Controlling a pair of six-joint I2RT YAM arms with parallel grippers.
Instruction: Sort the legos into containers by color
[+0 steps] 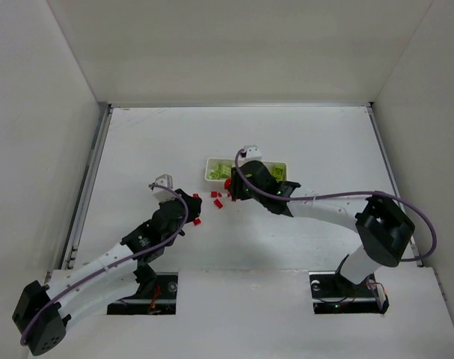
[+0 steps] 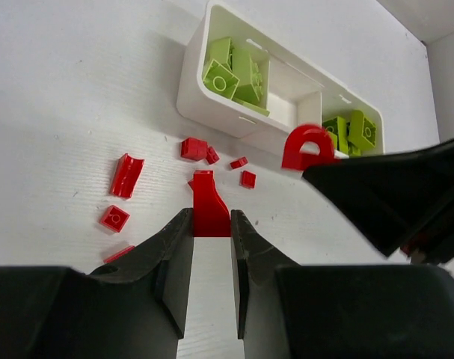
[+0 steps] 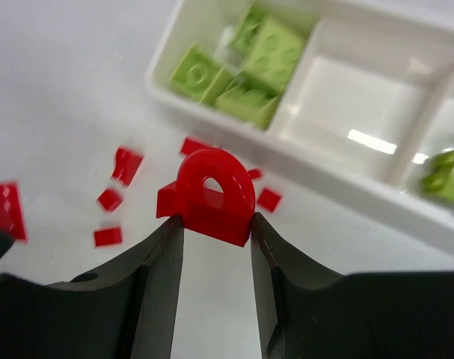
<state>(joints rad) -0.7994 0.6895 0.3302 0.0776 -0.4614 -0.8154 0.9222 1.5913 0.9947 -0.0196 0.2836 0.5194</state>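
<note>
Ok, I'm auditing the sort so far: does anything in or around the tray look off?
No. Green bricks sit in both end compartments of the tray, while the middle compartment is bare: two different shades, each in its own bin. Red pieces lie loose on the table beside it. The left tool and right tool each grip one.

You have green studded bricks (image 2: 234, 67) in a white tray (image 2: 204, 105) and bright red pieces (image 2: 126, 176) on the white table (image 2: 77, 75). Your right gripper (image 3: 215, 235) is black around a glossy red arch piece (image 3: 212, 198); your left gripper (image 2: 212, 221), black too, flanks a red sloped piece (image 2: 206, 196). Purple cables (image 1: 331, 197) trail along the white arms (image 1: 324, 212).
</note>
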